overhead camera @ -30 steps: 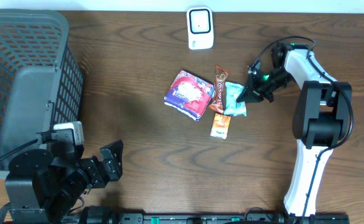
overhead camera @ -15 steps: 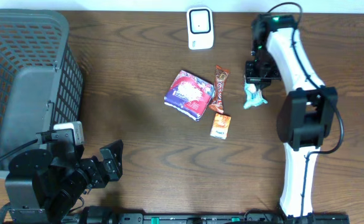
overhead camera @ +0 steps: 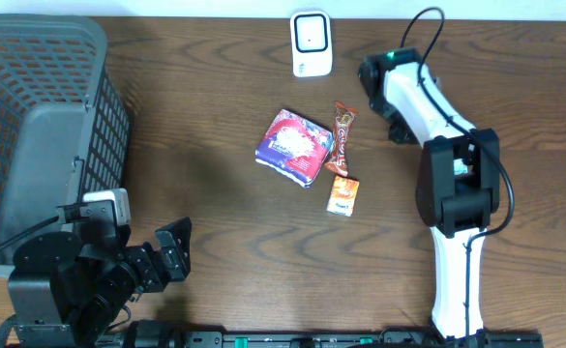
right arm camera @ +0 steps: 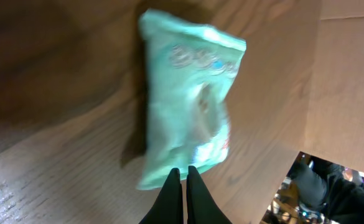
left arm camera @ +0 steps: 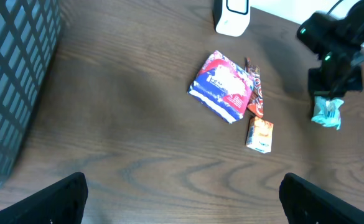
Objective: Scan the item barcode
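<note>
You are on the carry: your right gripper (right arm camera: 180, 169) pinches the edge of the teal packet (right arm camera: 188, 106), fingers together, over the table (overhead camera: 215, 251), right of the white scanner (overhead camera: 312, 43). Next, I judge, you must bring it left and turn its barcode, unseen here, to the scanner. Your left gripper (overhead camera: 173, 253) waits near left, fingers apart and empty. Dark wood, with a grey basket (overhead camera: 31, 116) at the far left

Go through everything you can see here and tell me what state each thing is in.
Left gripper: open, empty.
Right gripper: shut on teal packet.
Teal packet: pinched at one end, crumpled.
Scanner: untouched, nothing held to it.
Pouch: lying flat.
Bar: lying beside the pouch.
Orange packet: lying flat by the bar's end.
Basket: upright, nothing seen inside.
</note>
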You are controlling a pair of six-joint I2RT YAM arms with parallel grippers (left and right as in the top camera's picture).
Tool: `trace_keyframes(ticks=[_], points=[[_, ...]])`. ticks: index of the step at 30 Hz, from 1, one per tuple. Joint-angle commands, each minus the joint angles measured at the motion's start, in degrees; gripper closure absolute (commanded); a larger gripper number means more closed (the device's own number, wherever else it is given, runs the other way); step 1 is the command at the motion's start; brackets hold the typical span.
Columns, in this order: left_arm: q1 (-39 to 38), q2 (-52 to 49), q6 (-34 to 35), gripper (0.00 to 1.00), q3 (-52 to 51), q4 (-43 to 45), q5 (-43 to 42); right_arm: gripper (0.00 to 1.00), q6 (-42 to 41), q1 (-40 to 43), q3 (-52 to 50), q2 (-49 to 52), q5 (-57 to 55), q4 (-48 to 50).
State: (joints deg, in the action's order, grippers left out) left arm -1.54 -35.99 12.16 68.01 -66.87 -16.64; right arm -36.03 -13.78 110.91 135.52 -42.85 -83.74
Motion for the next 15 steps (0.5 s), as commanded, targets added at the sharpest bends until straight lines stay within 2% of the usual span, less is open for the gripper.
trace_keyframes(ticks=[1,5,7,9,10,15], points=[[0.2,-0.1,-0.1,0.02,0.9,0.0,-0.9,0.99,1.0,-1.9,-3.1,-0.3,2.3,1.7],[0.2,-0.1,-0.1,0.02,0.9,0.0,-0.9,0.93,1.0,-1.6,-1.0,-0.3,7.5,1.3],[0.2,-0.1,-0.1,0.02,0.9,0.0,-0.9,0.85,1.7,-1.0,1.2,-0.3,9.0,0.3],[0.2,-0.1,-0.1,0.02,0.9,0.0,-0.9,0.58,4.1,-0.1,4.0,-0.3,10.1,-1.4],[0.2,-0.1,-0.1,0.02,0.9,0.0,-0.9,0.49,5.2,0.4,5.4,-0.3,10.4,-2.3],[0.2,-0.1,-0.1,0.02,0.9,0.0,-0.9,0.2,6.5,5.1,9.7,-0.3,14.6,-5.2]])
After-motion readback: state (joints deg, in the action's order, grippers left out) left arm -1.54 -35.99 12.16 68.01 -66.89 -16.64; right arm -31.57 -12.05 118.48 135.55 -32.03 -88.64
